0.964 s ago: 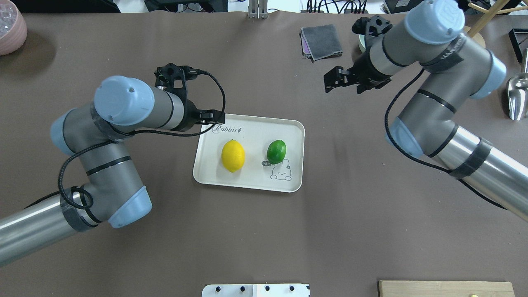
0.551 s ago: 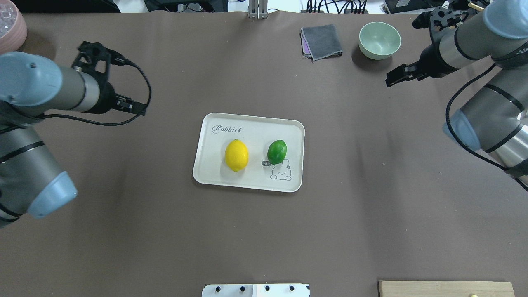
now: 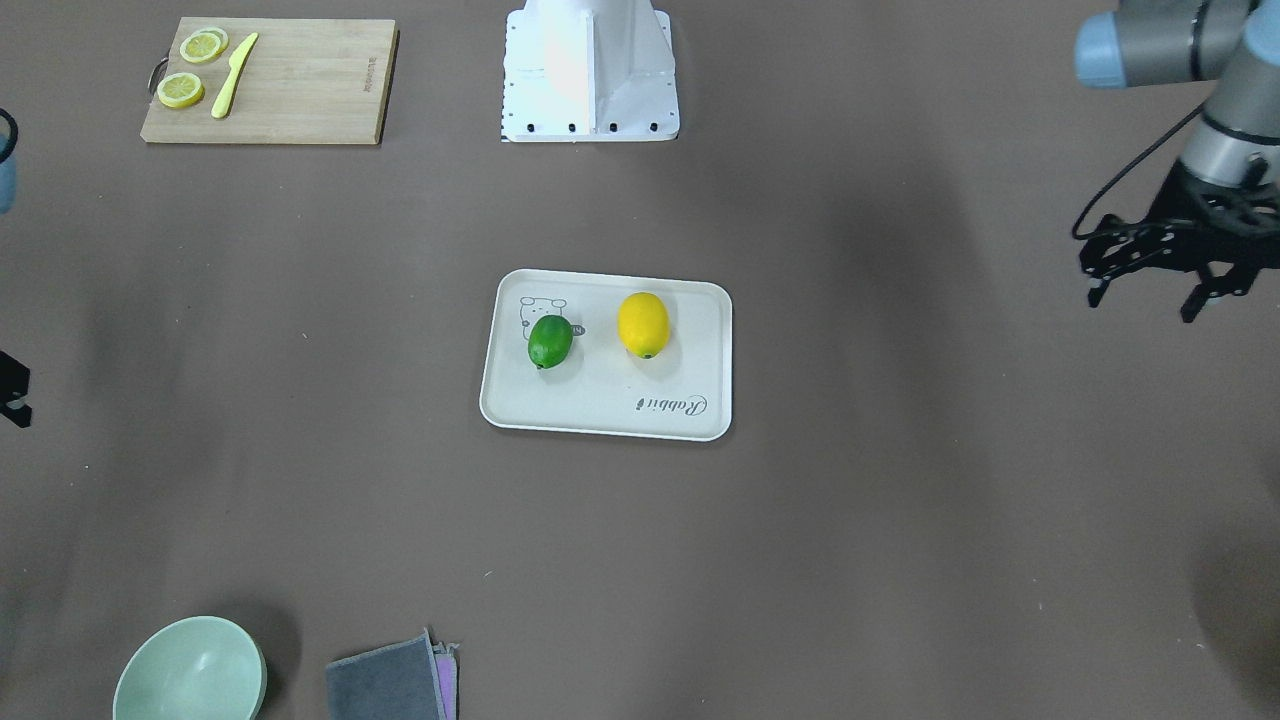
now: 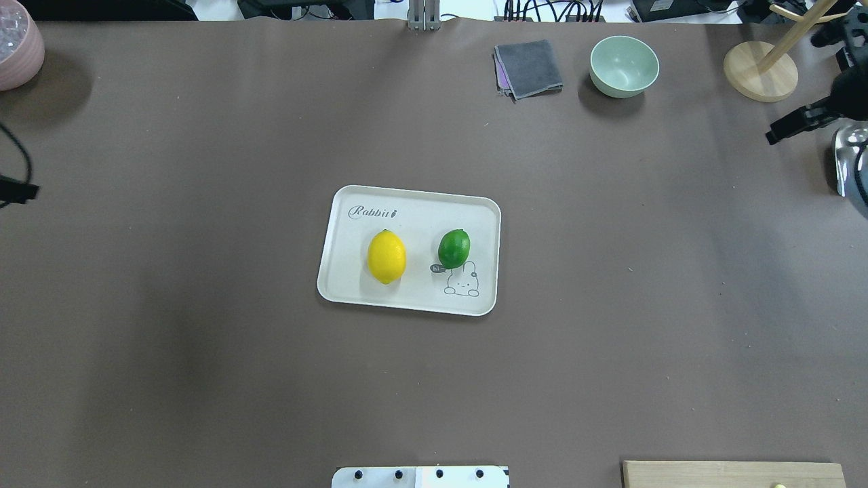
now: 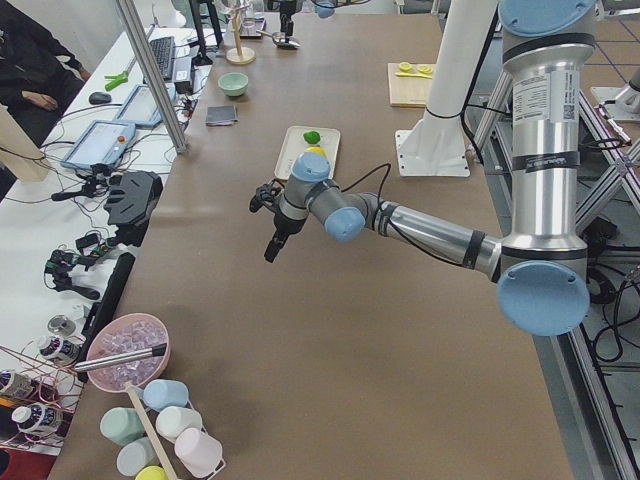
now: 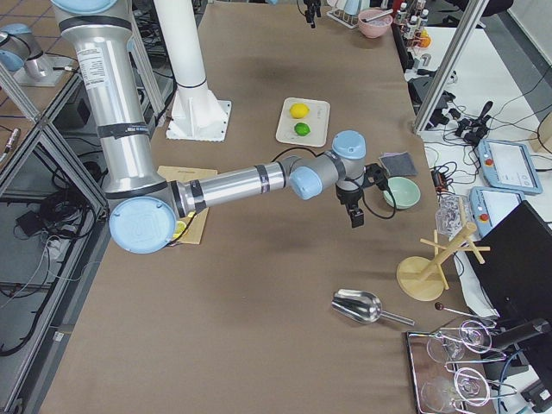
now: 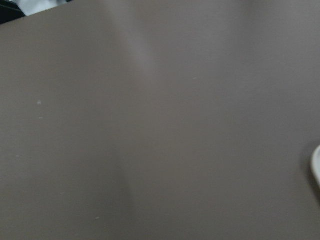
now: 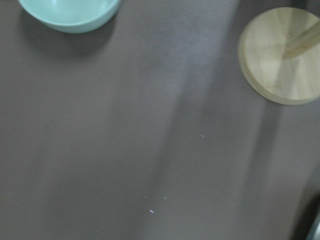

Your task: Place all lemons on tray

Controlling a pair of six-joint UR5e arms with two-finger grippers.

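The yellow lemon [image 4: 386,256] and the green lemon [image 4: 454,248] lie side by side on the cream tray [image 4: 413,298] at the table's middle. The front-facing view also shows the yellow lemon [image 3: 643,324], the green lemon [image 3: 550,341] and the tray [image 3: 600,400]. My left gripper [image 3: 1140,305] hangs open and empty far off to the tray's side; only its edge [image 4: 17,192] shows overhead. My right gripper [image 4: 790,127] is at the far right edge, seen side-on, and it is open. Neither gripper is near the lemons.
A green bowl [image 4: 624,66], a grey cloth [image 4: 529,68] and a wooden stand base [image 4: 759,71] sit along the back. A metal scoop [image 4: 847,156] lies at the right edge. A bamboo board [image 3: 270,80] holds lemon slices and a knife. A pink bowl [image 4: 17,47] is back left.
Both arms have swung outward from the tray to the table's left and right edges. The lemons and tray stay where they were.
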